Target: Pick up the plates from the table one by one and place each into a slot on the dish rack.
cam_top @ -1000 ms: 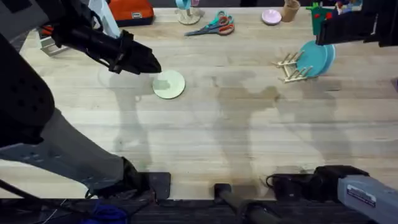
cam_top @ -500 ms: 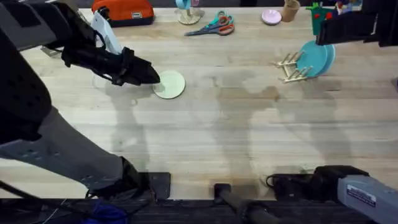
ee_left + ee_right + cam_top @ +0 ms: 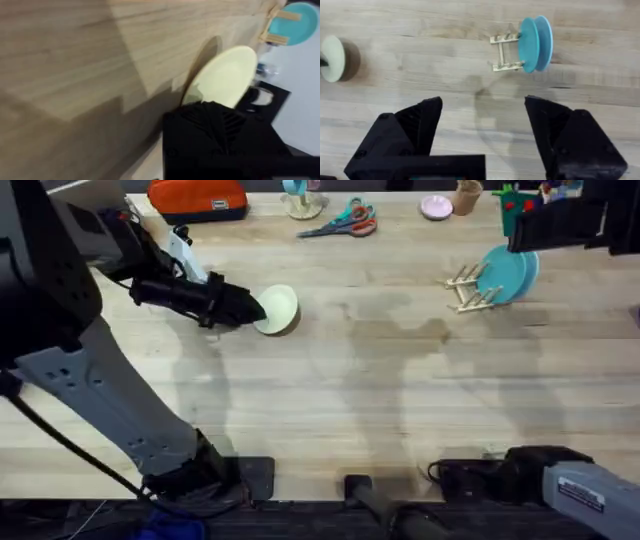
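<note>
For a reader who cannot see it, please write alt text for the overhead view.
The left gripper presses down on the pale cream-green plate at its edge, tilting it up on the table. Far to the right, two teal-blue plates stand in the dish rack.

Pale wood-grain table [image 3: 400, 400] — smooth matt plastic plate [image 3: 281, 308]

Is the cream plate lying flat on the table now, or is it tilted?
Tilted. The cream plate stands on edge, tipped up on the table by the left gripper.
</note>
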Available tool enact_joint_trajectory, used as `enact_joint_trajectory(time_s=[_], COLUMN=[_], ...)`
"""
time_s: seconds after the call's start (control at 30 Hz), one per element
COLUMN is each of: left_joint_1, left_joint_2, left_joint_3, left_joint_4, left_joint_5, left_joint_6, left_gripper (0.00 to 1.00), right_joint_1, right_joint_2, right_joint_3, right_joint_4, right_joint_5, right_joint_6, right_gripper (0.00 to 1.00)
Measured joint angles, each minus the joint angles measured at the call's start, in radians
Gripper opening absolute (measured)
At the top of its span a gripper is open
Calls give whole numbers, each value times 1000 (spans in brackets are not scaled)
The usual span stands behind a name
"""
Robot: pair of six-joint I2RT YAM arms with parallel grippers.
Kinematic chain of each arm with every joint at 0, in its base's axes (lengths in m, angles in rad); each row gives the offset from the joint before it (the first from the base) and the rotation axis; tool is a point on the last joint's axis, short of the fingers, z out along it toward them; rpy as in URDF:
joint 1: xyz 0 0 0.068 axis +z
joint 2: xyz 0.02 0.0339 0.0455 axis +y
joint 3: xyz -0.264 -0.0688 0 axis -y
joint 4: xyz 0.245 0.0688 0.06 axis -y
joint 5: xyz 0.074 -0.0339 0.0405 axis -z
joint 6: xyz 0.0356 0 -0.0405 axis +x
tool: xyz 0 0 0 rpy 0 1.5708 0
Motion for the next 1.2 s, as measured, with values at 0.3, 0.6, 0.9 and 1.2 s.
enact_joint_trajectory(time_s=[0.3,0.6,0.9,1.2], left_joint_1=[0,0,-2,-2], left_joint_2=[4,4,4,4], left_joint_3=[0,0,0,0], left_joint_4=[2,10,18,18], left_joint_5=[5,6,9,9], left_joint_6=[-6,-12,-17,-17], left_gripper=[41,41,41,41], right_joint_1=[0,0,0,43], right_joint_2=[0,0,16,213], right_joint_3=[0,0,2,4], right_joint_4=[0,-10,16,65], right_joint_5=[0,0,-117,-260], right_joint_6=[0,0,12,134], right_gripper=[993,994,995,995])
